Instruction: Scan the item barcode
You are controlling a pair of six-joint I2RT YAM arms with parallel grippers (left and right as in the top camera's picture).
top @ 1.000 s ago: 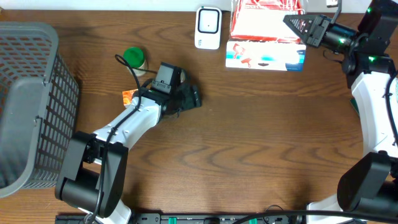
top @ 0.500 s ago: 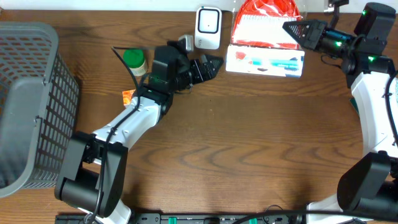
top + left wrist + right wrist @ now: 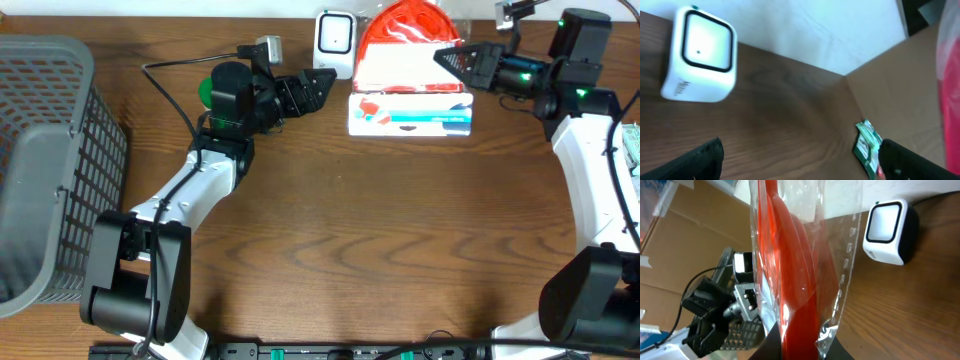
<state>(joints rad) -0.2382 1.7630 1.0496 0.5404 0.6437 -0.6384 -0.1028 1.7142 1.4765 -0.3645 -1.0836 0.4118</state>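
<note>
In right hand: glossy red plastic bag, beside boxy scanner.

A mock shop checkout: barcode scanner and grey basket on a wooden table (cardboard behind).

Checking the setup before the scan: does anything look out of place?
Nothing looks spilled or damaged. The red item in its clear bag is held up by the right gripper beside the white scanner. The left gripper is open and empty.
</note>
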